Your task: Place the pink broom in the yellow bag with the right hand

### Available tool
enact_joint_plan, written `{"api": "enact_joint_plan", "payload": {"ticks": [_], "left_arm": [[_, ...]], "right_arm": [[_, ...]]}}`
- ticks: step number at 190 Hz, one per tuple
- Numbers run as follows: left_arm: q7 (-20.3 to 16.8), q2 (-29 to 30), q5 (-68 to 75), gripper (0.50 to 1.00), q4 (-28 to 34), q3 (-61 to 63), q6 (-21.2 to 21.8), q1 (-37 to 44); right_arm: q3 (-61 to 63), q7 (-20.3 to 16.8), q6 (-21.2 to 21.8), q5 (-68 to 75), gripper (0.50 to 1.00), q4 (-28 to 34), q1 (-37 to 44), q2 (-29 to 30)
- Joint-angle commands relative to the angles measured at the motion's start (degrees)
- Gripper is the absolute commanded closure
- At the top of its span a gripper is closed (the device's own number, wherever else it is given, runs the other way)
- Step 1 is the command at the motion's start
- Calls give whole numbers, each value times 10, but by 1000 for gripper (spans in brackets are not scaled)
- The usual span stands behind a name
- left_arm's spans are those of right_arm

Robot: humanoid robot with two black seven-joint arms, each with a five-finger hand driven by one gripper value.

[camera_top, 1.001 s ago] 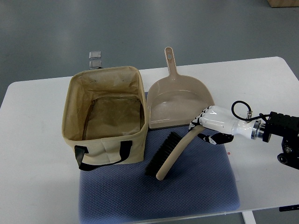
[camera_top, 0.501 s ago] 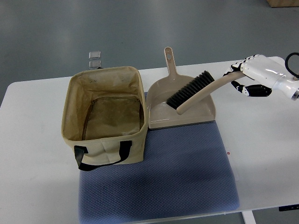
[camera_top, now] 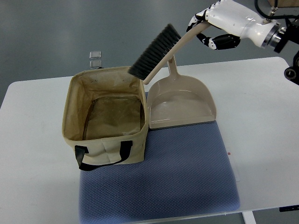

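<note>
The broom point(camera_top: 161, 52) has a beige-pink handle and dark bristles. My right hand point(camera_top: 216, 29) is shut on the handle's end and holds it high in the air at the upper right. The broom slants down to the left, its bristle end hanging over the far right corner of the yellow bag point(camera_top: 105, 116). That fabric bag stands open on the left of the table, with black handles at its near side and nothing visible inside. No left arm shows in the picture.
A beige dustpan point(camera_top: 180, 100) lies right of the bag, its handle pointing away from me. A blue-grey mat point(camera_top: 159, 179) covers the near middle of the white table point(camera_top: 261, 116). A small clear object point(camera_top: 95, 58) sits beyond the bag.
My right hand has lifted the broom off the mat, carried it up over the dustpan, then further up and left until the bristles reach the bag's far right corner.
</note>
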Motion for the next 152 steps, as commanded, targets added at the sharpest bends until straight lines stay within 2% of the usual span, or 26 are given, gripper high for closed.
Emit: {"api": "enact_joint_plan", "payload": {"ticks": [1,16,17,26,29,30,31,32,33,34,35,37,58,105,131,152], "left_arm": [[0,0,0,500,0,0,0,0],[0,0,0,500,0,0,0,0],[0,0,0,500,0,0,0,0],[0,0,0,500,0,0,0,0],[0,0,0,500,0,0,0,0],[0,0,0,500,0,0,0,0],[0,0,0,500,0,0,-1,0],[0,0,0,500,0,0,-1,0],[0,0,0,500,0,0,0,0],[0,0,0,500,0,0,0,0],[0,0,0,500,0,0,0,0],[0,0,0,500,0,0,0,0],[0,0,0,500,0,0,-1,0],[0,0,0,500,0,0,0,0],[0,0,0,500,0,0,0,0],[0,0,0,500,0,0,0,0]], "right_arm": [[-1,-3,9,-10,1000,0,2,46],[-2,-3,9,-16,1000,-1,-2,67],[-2,-3,9,-15,977,-1,-3,69],[-2,-3,9,-13,887,-1,-6,72],[-1,-3,9,-10,830,-1,-7,72],[-1,-3,9,-10,830,-1,-7,72],[-1,-3,9,-9,794,-1,-7,72],[-1,-3,9,-9,793,-1,-7,72],[0,-3,9,-8,765,-1,-8,72],[0,-3,9,-8,765,-1,-8,72],[0,-3,9,-7,738,-2,-9,72],[0,-3,9,-7,718,-2,-10,72],[2,-3,8,-2,603,-2,-13,72],[9,-4,3,34,599,-1,-15,44],[15,-5,2,123,599,-1,-20,13],[89,-18,13,208,599,-1,-68,-11]]}}
